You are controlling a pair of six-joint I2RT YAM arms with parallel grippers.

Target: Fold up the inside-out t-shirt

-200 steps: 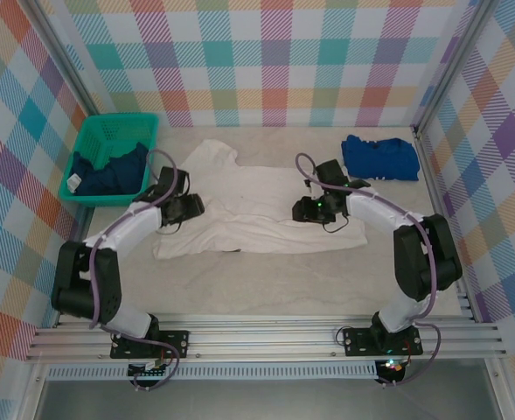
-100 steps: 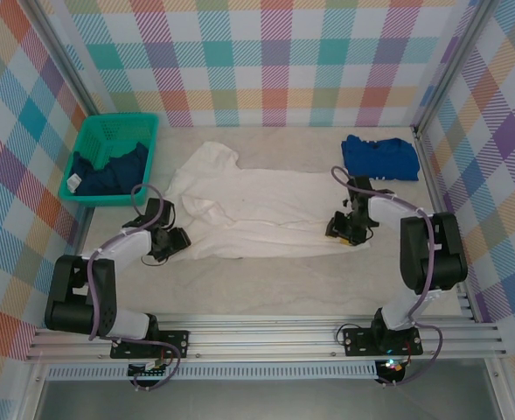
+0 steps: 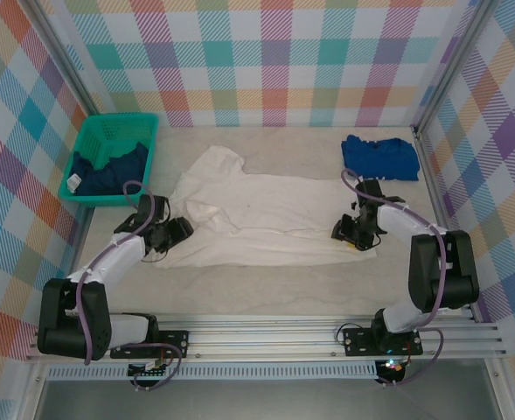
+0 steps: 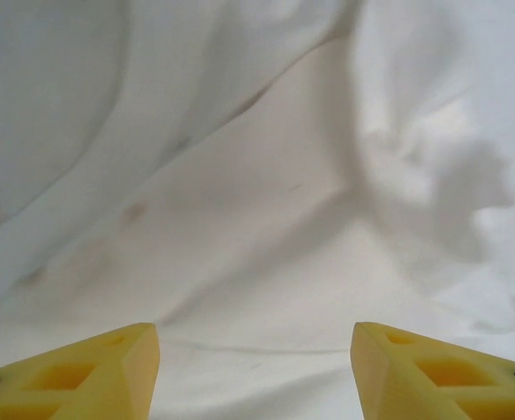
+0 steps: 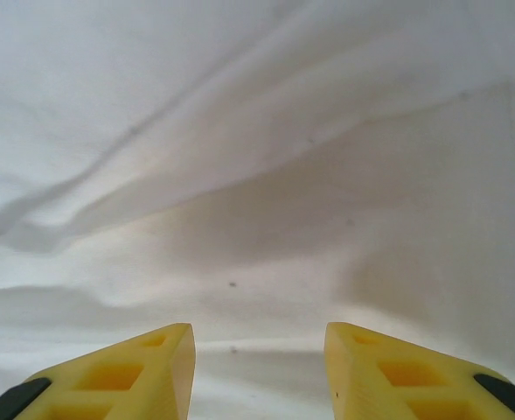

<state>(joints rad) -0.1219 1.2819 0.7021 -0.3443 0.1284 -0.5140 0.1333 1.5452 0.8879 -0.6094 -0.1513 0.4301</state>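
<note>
1. Two grippers flank the inside-out t-shirt [image 3: 266, 214], spread flat on the table [image 3: 266, 284]: left gripper [image 3: 177, 230] at its left edge, right gripper [image 3: 345, 233] at its right.
2. Wrist views add: both pairs of yellow fingers [image 4: 100, 372] apart, white cloth beyond.
3. Top view adds: green basket [image 3: 108, 131], blue shirt [image 3: 379, 157].

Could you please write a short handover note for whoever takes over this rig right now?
Left gripper: open, at the left edge of the white t-shirt.
Right gripper: open, at its right near corner.
T-shirt: lies spread out, wrinkled, one sleeve toward the back.
Done: laid out roughly flat.
Left: all the folding.
</note>
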